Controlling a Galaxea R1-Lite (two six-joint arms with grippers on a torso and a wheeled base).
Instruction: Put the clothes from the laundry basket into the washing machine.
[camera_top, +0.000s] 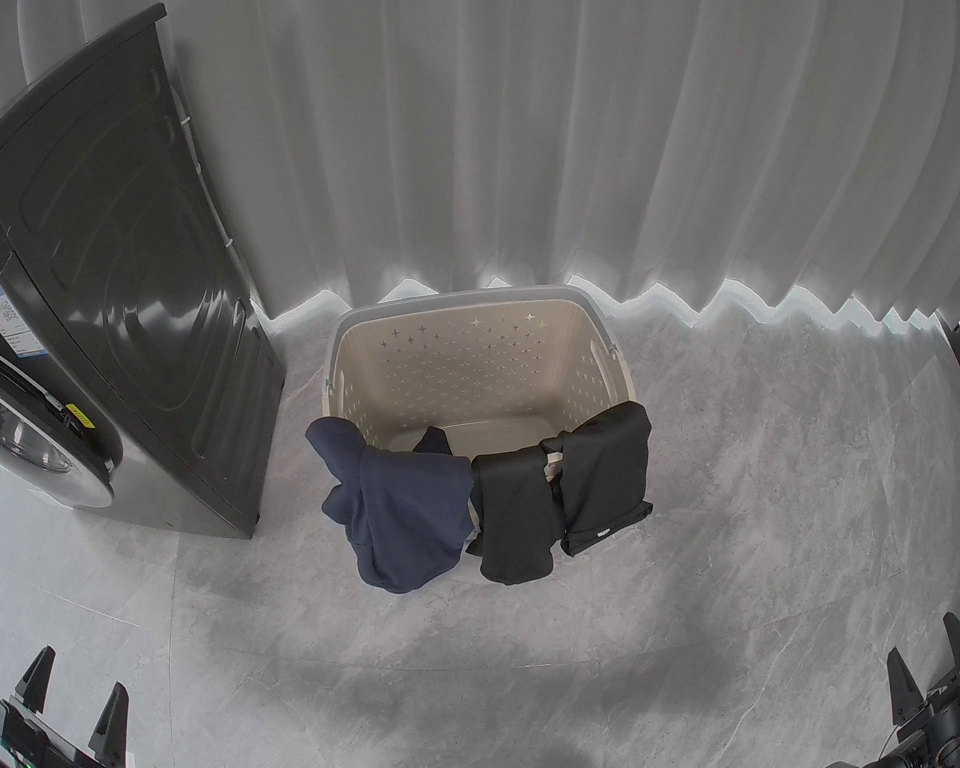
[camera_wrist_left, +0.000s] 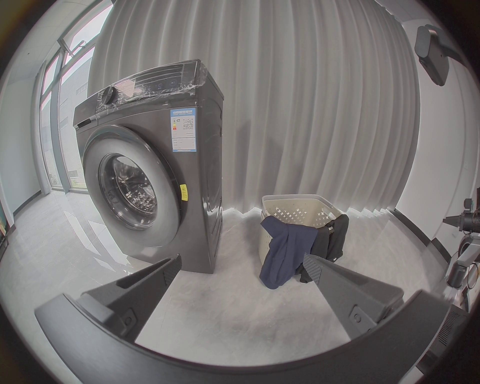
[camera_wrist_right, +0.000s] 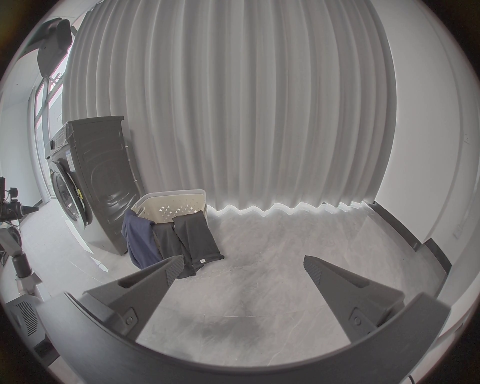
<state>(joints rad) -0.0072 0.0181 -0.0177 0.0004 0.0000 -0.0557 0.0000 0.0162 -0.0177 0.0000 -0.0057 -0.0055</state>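
Where the laundry basket's (camera_top: 478, 310) near rim faces the robot, three pieces of clothing hang over it and spill down its outer wall toward the floor (camera_top: 700, 560). A navy garment (camera_top: 405, 510) hangs at the basket's left corner. A black garment (camera_top: 515, 512) hangs just beside it at the middle. A second black garment (camera_top: 605, 475) overlaps that one at the basket's right corner. The basket is beige plastic with star-shaped holes and stands upright. To the left of the basket stands the dark grey washing machine (camera_top: 130, 300), near it but not touching. Behind the basket a white pleated curtain (camera_top: 600, 150) falls to the floor. The left gripper (camera_wrist_left: 241, 259) hovers well short of the basket on its near left side, jaws spread and holding nothing. The right gripper (camera_wrist_right: 242, 260) hovers well short of the basket on its near right side, jaws likewise spread and holding nothing.
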